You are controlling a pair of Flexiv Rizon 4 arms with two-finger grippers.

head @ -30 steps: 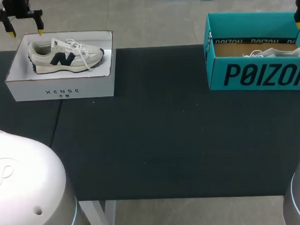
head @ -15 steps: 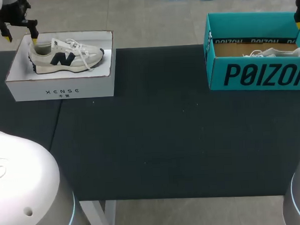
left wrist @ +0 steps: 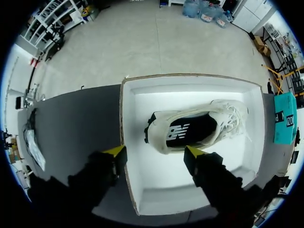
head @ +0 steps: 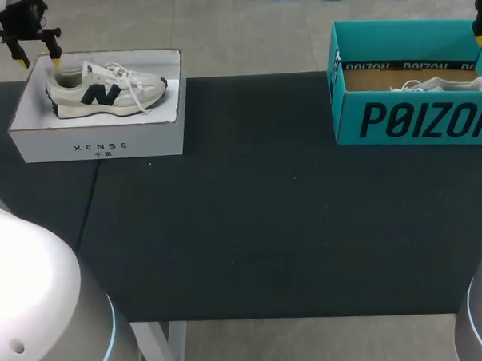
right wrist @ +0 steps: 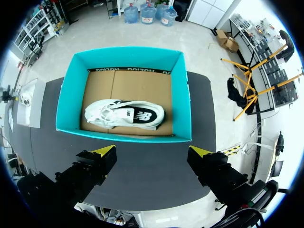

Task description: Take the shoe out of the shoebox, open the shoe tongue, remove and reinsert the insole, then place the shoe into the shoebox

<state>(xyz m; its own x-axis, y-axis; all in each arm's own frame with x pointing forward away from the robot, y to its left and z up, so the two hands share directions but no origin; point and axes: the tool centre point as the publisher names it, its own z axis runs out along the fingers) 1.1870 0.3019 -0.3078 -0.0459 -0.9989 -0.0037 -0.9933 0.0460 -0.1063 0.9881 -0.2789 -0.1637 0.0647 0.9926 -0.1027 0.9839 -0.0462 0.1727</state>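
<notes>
Left end effector [head: 37, 55], fingers spread and holding nothing, has drifted from the white shoebox's [head: 95, 143] far rim toward its heel end. One tip now hangs outside that wall and one inside, so pickup looks near. The pale sneaker [head: 105, 90], soft-sided with loose laces, sits in the stiff, smooth cardboard box. The right end effector [right wrist: 152, 152] hangs open above the teal box [right wrist: 121, 135].

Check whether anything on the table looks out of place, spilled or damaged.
Nothing stands out. The white box stands upright and intact, with a shoe sitting neatly inside. The teal box likewise holds a second shoe. Nothing spilled or torn shows.
</notes>
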